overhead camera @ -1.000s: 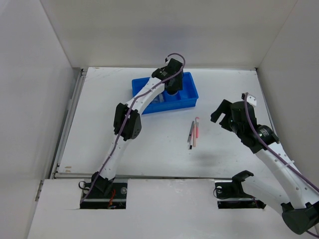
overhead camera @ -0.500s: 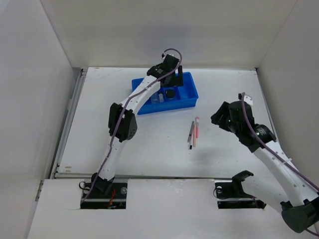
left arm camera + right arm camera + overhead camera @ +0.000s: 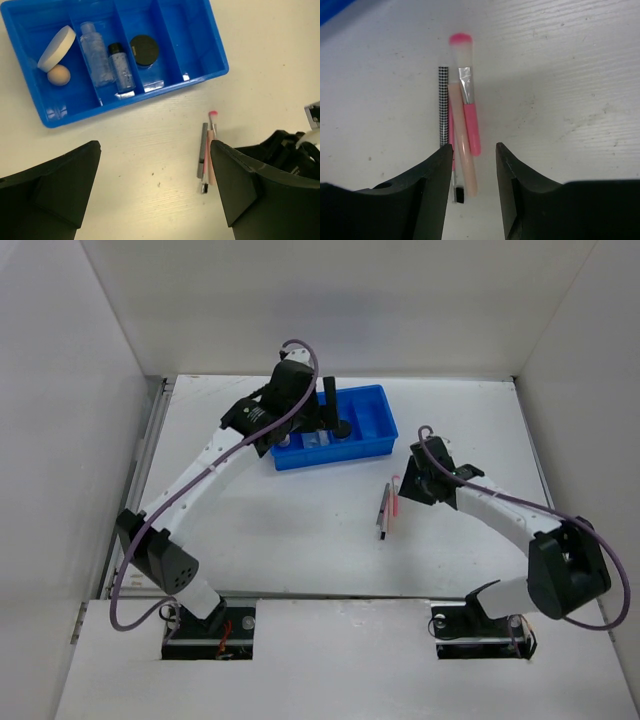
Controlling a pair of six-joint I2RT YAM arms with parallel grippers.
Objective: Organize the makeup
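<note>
Right gripper (image 3: 474, 150) low over the loose sticks, jaws at a narrow gap, nothing gripped yet.

Its jaws straddle the pink brush (image 3: 471, 122) and the peach stick (image 3: 460, 137), which lie touching on the table (image 3: 560, 75); the checkered pencil (image 3: 443, 105) sits just outside the left finger. Advice: centre on the pair, descend until the tips meet the table, then close squarely across the handles so neither rolls out; the pencil probably needs a second pass. Left gripper (image 3: 155, 145) hangs wide and empty above the blue tray (image 3: 220, 65), which holds the sponge (image 3: 59, 75), puff (image 3: 56, 47), two bottles (image 3: 95, 55) and jar (image 3: 144, 49); its rightmost compartment is free.
</note>
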